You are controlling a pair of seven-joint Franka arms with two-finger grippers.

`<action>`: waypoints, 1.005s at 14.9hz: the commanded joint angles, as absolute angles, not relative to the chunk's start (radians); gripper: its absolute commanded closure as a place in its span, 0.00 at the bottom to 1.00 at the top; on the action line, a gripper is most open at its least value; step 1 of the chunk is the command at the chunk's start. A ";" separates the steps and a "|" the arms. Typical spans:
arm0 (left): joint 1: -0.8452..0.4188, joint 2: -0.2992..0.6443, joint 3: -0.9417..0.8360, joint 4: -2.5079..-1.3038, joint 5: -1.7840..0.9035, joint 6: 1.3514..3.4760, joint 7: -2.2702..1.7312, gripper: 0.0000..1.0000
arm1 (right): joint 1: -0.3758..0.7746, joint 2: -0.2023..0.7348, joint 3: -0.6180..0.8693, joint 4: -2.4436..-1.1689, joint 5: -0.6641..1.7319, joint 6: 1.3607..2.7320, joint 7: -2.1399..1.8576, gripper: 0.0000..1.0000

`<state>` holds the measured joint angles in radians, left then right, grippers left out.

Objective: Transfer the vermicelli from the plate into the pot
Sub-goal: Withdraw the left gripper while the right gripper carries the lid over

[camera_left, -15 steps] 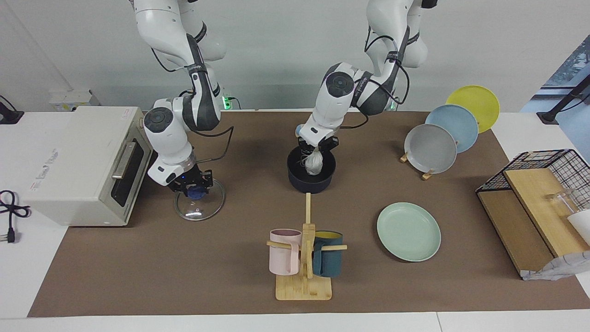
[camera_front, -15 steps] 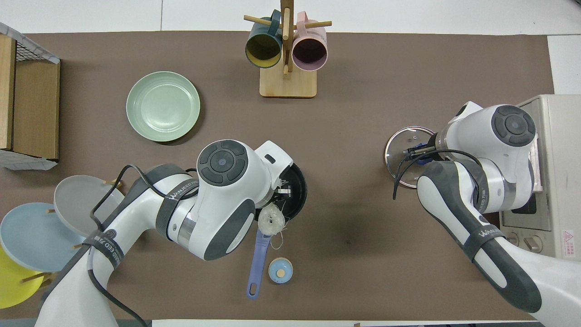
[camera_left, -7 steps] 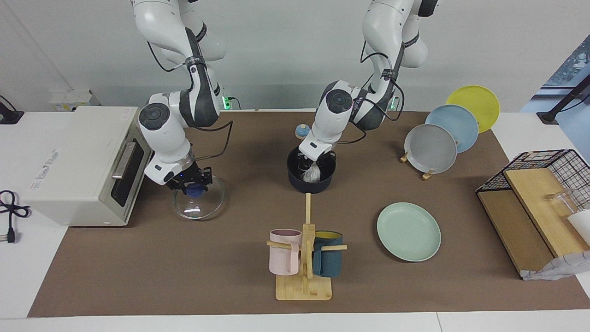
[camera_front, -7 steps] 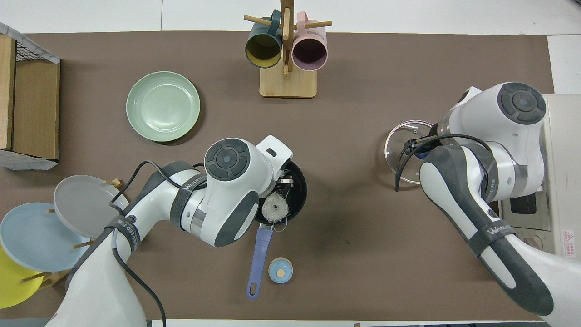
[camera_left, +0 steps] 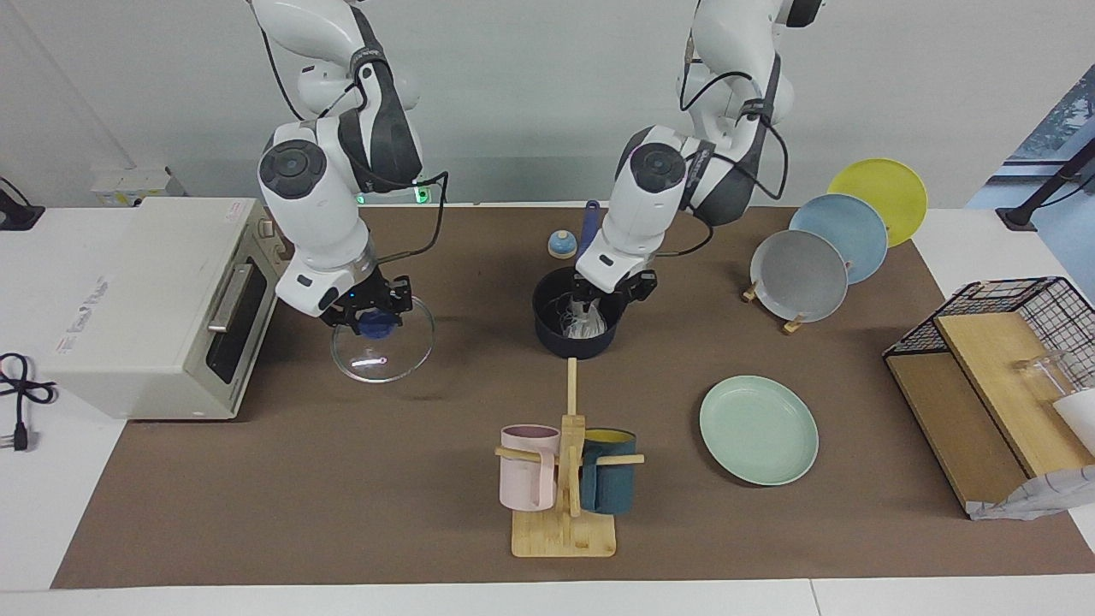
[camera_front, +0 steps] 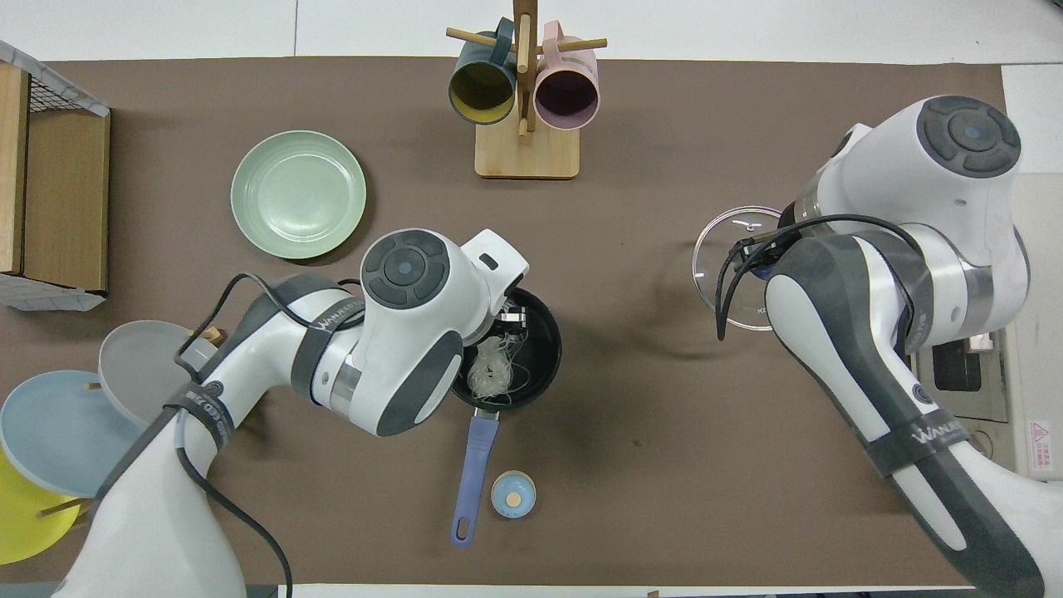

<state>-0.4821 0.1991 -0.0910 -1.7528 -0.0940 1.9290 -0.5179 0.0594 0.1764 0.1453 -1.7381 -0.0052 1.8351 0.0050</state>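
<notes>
We note the plate (camera_left: 759, 430) bare, well apart from the pot (camera_left: 577, 323), toward the left arm's end; the vermicelli (camera_front: 492, 374) lies inside the pot, so we judge the transfer about done. Left gripper (camera_left: 592, 301) over the pot, grip unreadable; right gripper (camera_left: 369, 318) holds the glass lid (camera_left: 382, 340) aloft by its knob.

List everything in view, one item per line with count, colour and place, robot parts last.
vermicelli: white, in the pot
pot: one, navy, mid-table
plate: one, mint green, bare, toward the left arm's end
lid: one, glass, held above the table
mugs: two, pink and teal, on a wooden stand
rack plates: three, grey, blue, yellow
knob: one, light blue, beside the pot's handle
oven: one, white, at the right arm's end
basket: one, black wire
left gripper: over the pot
right gripper: shut on the lid
</notes>
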 commanded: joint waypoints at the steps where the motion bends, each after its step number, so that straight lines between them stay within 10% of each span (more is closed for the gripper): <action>1: -0.376 0.138 -0.095 -1.657 -0.057 1.778 -0.454 0.00 | 0.051 0.179 0.208 -1.648 0.021 1.740 0.107 0.76; 15: -0.095 -0.066 -0.095 -1.694 0.005 1.540 -0.143 0.00 | 0.389 0.279 0.376 -1.617 -0.076 1.953 0.853 0.75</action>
